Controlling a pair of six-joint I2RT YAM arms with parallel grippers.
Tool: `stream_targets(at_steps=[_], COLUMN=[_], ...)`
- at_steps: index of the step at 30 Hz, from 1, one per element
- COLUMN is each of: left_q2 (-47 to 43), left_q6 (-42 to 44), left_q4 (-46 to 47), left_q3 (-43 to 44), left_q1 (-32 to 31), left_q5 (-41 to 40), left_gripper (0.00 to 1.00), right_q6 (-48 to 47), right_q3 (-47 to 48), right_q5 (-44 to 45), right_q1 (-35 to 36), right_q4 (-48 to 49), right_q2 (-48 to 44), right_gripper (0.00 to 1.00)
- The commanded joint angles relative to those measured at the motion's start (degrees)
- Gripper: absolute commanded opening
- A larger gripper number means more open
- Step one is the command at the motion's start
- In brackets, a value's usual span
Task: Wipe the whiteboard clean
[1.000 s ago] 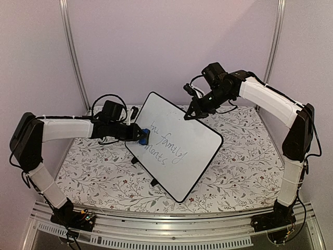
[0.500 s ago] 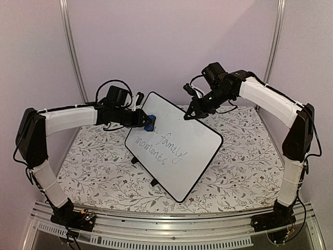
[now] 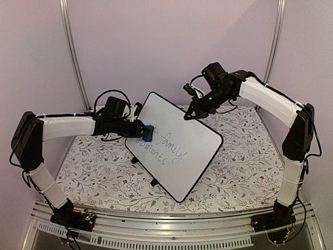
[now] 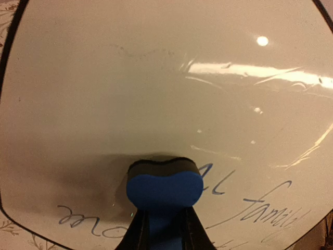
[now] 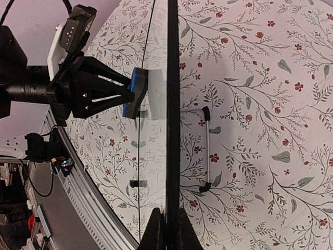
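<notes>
While right claw (image 3: pixel 188 115) pinches whiteboard (image 3: pixel 193 152) edge, left claw (image 3: pixel 142 131) — arm stretched level — grips eraser (image 4: pixel 164 188), seemingly touching it.

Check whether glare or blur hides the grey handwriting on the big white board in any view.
Left wrist: bright glare streaks cross the upper right of the large white black-framed whiteboard, clear of the writing, which sits lower and looks slightly soft; the blue rounded eraser block throws a soft shadow beside it. Top external: even light, writing legible. Right wrist: board seen edge-on, writing not visible.
</notes>
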Motion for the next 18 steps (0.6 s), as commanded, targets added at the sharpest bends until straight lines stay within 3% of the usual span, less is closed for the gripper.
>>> stream_targets(at_steps=[1, 8, 18], left_q2=[-0.9, -2.1, 1.2], left_q6=[-1.6, -1.7, 0.6], left_q4=[-0.5, 0.2, -4.0], left_q3=[-5.7, -6.4, 6.4], left_q1=[-2.1, -2.2, -2.4], left_q5=[-0.3, -0.3, 0.1], left_gripper=[0.0, 0.0, 0.0], right_q6=[-7.5, -7.5, -7.5], right_q3=[-0.4, -0.5, -0.3], right_q5=[1.9, 1.9, 1.9], right_q1=[2.4, 2.4, 2.4], right_q4=[-2.1, -2.1, -2.1], right_q2=[0.8, 0.8, 1.0], right_gripper=[0.0, 0.0, 0.0])
